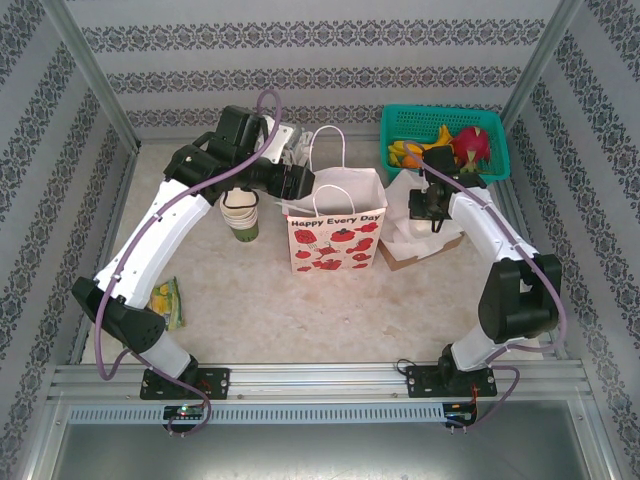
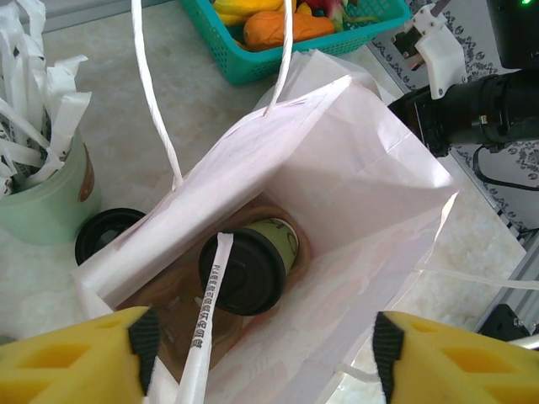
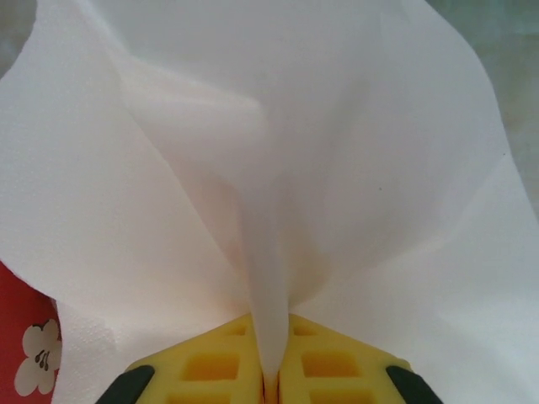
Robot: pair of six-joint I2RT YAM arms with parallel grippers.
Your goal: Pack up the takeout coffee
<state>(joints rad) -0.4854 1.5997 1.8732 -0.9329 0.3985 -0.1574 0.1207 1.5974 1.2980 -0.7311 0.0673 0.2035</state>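
Note:
The takeout coffee [image 2: 249, 268], a cream and green cup under a black lid, stands at the bottom of the open white paper bag [image 2: 354, 194]. A paper-wrapped stick [image 2: 206, 316] leans inside the bag, its tip resting on the lid. My left gripper [image 2: 265, 347] hangs open above the bag's mouth, with its yellow fingers [image 2: 80, 358] wide apart and holding nothing. From above, the left gripper [image 1: 300, 182] sits at the back rim of the tomato-print bag [image 1: 335, 238]. My right gripper [image 3: 269, 389] is shut on a fold of white napkin [image 3: 278, 168], over the napkin pile [image 1: 412, 238].
A mint-green cup of wrapped sticks [image 2: 42, 198] and a black lid [image 2: 103, 232] stand left of the bag. A stack of cream cups [image 1: 240, 213] is nearby. The teal fruit basket [image 1: 498, 152] sits at the back right. A green packet [image 1: 166, 300] lies at the front left.

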